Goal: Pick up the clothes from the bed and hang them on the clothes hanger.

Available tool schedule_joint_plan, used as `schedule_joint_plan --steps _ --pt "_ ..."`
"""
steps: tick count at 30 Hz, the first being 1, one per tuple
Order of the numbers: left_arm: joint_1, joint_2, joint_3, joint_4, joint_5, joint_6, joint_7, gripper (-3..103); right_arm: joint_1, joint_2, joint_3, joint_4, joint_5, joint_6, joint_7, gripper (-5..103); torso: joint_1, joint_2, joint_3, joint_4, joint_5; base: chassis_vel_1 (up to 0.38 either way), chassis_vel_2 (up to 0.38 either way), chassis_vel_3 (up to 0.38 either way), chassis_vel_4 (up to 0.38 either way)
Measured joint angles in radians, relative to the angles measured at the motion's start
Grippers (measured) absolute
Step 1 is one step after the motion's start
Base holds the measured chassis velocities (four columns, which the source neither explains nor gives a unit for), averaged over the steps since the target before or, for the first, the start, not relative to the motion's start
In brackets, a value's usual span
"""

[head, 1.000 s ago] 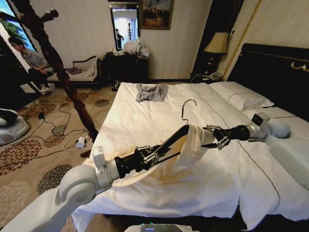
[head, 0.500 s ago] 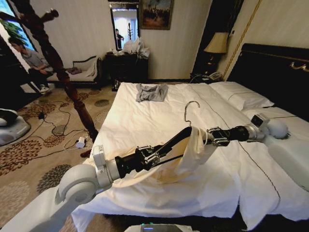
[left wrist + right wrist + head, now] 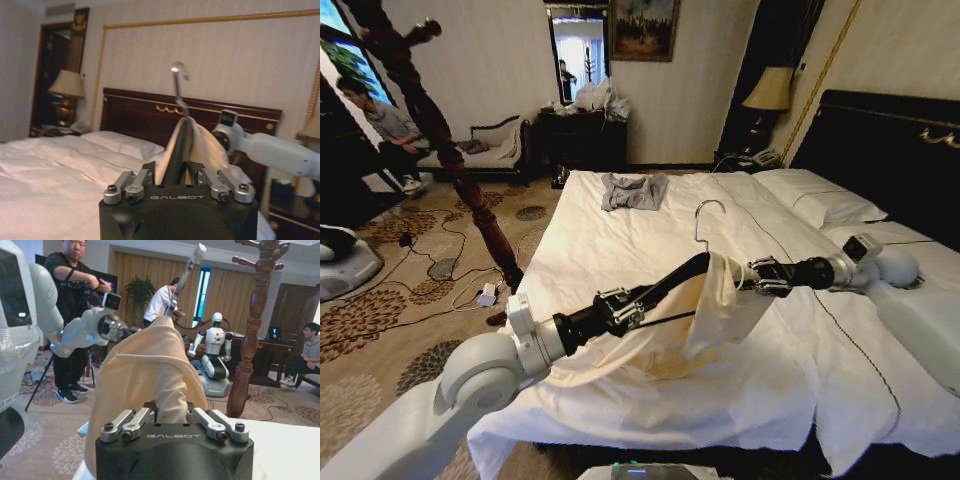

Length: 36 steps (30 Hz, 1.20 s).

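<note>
I see the cream-yellow shirt (image 3: 705,315) draped over the black hanger (image 3: 672,282) above the bed (image 3: 620,230), the hanger's long axis running from my left gripper (image 3: 623,306), jaws pinching its lower end, up toward my right gripper (image 3: 752,275), jaws pinching shirt fabric beside the hook.

White arms, black forearms, silver-linked black left claw (image 3: 178,181) marked GALBOT.
</note>
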Motion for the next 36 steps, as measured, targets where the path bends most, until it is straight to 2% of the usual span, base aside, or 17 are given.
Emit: schedule_joint_plan --steps 2,5,6,11,12,14,15,16,18,19,22,23,24,28,29,31,36 --pt "0.005 0.0 -0.017 -0.005 0.008 0.0 -0.001 39 -0.002 0.001 0.002 -0.001 -0.003 0.004 -0.004 21 0.0 0.0 0.0 0.0 0.0001 0.0 0.0 0.0 0.0" --pt "0.013 0.008 -0.066 -0.02 0.016 -0.004 0.005 55 -0.006 0.005 0.009 -0.008 -0.006 0.015 -0.007 19 0.0 0.0 0.0 0.0 0.0001 0.0 0.0 0.0 0.0" --pt "0.013 0.008 -0.066 -0.02 0.016 -0.004 0.005 55 -0.006 0.005 0.009 -0.008 -0.006 0.015 -0.007 19 0.0 0.0 0.0 0.0 0.0001 0.0 0.0 0.0 0.0" --pt "0.065 -0.015 -0.216 -0.022 -0.039 -0.014 0.013 77 -0.01 0.015 0.025 -0.024 -0.01 0.032 -0.007 19 0.0 0.0 0.0 0.0 0.0 0.0 0.0 0.0 0.0" --pt "0.065 -0.015 -0.216 -0.022 -0.039 -0.014 0.013 77 -0.01 0.015 0.025 -0.024 -0.01 0.032 -0.007 19 0.0 0.0 0.0 0.0 0.0 0.0 0.0 0.0 0.0" --pt "0.103 -0.038 -0.304 -0.023 -0.074 -0.026 0.013 88 -0.021 0.015 0.031 -0.028 -0.015 0.043 -0.008 19 0.0 0.0 0.0 0.0 0.0 0.0 0.0 0.0 0.0" --pt "0.117 -0.048 -0.345 -0.023 -0.097 -0.03 0.012 88 -0.025 0.015 0.033 -0.028 -0.019 0.048 -0.008 19 0.0 0.0 0.0 0.0 0.0 0.0 0.0 0.0 0.0" --pt "0.129 -0.058 -0.391 -0.023 -0.127 -0.031 0.006 93 -0.029 0.015 0.035 -0.029 -0.024 0.053 -0.009 19 0.0 0.0 0.0 0.0 0.0001 0.0 0.0 0.0 0.0" --pt "0.143 -0.075 -0.457 -0.011 -0.165 -0.028 -0.026 99 -0.032 0.013 0.036 -0.029 -0.031 0.061 -0.013 19 0.0 0.0 0.0 0.0002 0.0002 0.0 0.0 0.0 0.0" --pt "0.143 -0.075 -0.457 -0.011 -0.165 -0.028 -0.026 99 -0.032 0.013 0.036 -0.029 -0.031 0.061 -0.013 19 0.0 0.0 0.0 0.0002 0.0002 0.0 0.0 0.0 0.0" --pt "0.177 -0.085 -0.425 0.102 -0.097 0.037 -0.138 100 -0.025 0.013 0.035 -0.012 -0.041 0.069 -0.017 19 0.0 0.0 0.0 -0.0005 0.0 0.0 0.0 0.0 0.0" --pt "0.2 -0.093 -0.396 0.136 -0.053 0.058 -0.164 100 -0.021 0.014 0.034 -0.002 -0.043 0.07 -0.018 19 0.0 0.0 0.0 -0.0006 -0.0001 0.0 0.0 0.0 0.0" --pt "0.2 -0.093 -0.396 0.136 -0.053 0.058 -0.164 100 -0.021 0.014 0.034 -0.002 -0.043 0.07 -0.018 19 0.0 0.0 0.0 -0.0006 -0.0001 0.0 0.0 0.0 0.0" --pt "0.314 -0.154 -0.253 0.235 0.178 0.119 -0.222 100 0.0 0.02 0.028 0.047 -0.048 0.072 -0.018 19 0.0 0.0 0.0 0.0004 -0.0002 0.0 0.0 0.0 0.0" --pt "0.314 -0.154 -0.253 0.235 0.178 0.119 -0.222 100 0.0 0.02 0.028 0.047 -0.048 0.072 -0.018 19 0.0 0.0 0.0 0.0004 -0.0002 0.0 0.0 0.0 0.0" --pt "0.348 -0.188 -0.198 0.279 0.262 0.12 -0.227 100 0.005 0.016 0.028 0.079 -0.046 0.072 -0.016 19 0.0 0.0 0.0 0.0002 -0.0002 0.0 0.0 0.0 0.0" --pt "0.337 -0.223 -0.156 0.31 0.235 0.117 -0.222 100 0.0 0.009 0.036 0.139 -0.044 0.072 -0.015 19 0.0 0.0 0.0 -0.0003 0.0002 0.0 0.0 0.0 0.0"
